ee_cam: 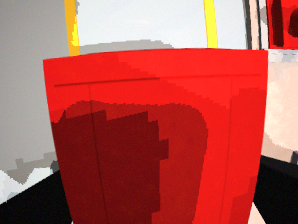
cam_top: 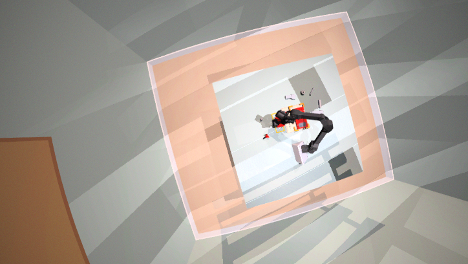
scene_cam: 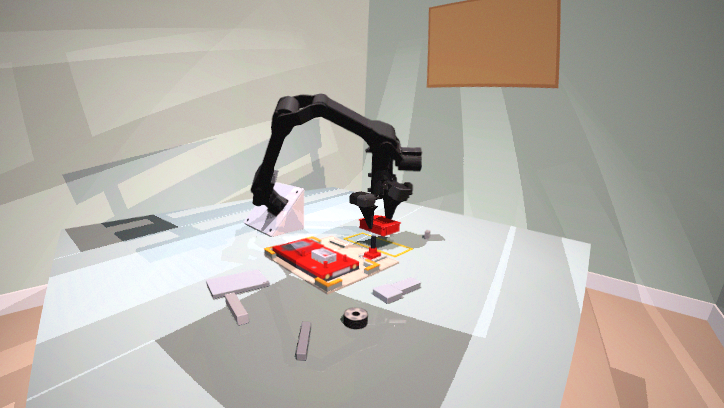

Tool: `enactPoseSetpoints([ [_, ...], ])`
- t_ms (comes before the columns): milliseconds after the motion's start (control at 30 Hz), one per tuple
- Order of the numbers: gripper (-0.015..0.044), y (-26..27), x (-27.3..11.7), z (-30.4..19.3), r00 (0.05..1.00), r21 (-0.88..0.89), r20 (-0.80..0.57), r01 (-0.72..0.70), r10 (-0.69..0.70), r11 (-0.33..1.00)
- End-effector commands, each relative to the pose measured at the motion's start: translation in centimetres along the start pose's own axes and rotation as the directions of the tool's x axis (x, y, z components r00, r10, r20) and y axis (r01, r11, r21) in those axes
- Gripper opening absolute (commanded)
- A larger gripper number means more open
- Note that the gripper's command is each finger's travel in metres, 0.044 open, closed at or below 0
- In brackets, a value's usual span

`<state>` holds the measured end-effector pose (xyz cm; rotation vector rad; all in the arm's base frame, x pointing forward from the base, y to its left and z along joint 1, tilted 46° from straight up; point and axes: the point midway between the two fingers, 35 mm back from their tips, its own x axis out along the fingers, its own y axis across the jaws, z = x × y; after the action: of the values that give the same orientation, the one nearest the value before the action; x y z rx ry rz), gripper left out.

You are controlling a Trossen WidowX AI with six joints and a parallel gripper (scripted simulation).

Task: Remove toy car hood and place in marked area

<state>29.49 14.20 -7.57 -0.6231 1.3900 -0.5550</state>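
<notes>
The table spreads pale and glossy under the claw. Below the claw and toward the arm's base sits the toy car, a flat red body on a tan board, its front bay uncovered with a grey block showing. Directly beneath the claw lies the yellow-outlined marked area. The claw is clenched on the hood, holding it in the air above that outline. The hood is a bright red, shallow, tray-like panel with raised edges; from the wrist its broad face fills the view, half in dark shadow.
</notes>
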Motion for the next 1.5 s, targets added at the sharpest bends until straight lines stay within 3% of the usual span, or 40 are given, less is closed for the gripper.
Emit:
enactPoseSetpoints([
  [0, 0.0000, -0.1, 0.4, -0.1, 1.000, -0.006, 0.001, 0.005, -0.005, 1.000],
  [1467, 0.0000, -0.3, 2.9, -0.3, 1.000, -0.006, 0.001, 0.008, -0.008, 1.000],
])
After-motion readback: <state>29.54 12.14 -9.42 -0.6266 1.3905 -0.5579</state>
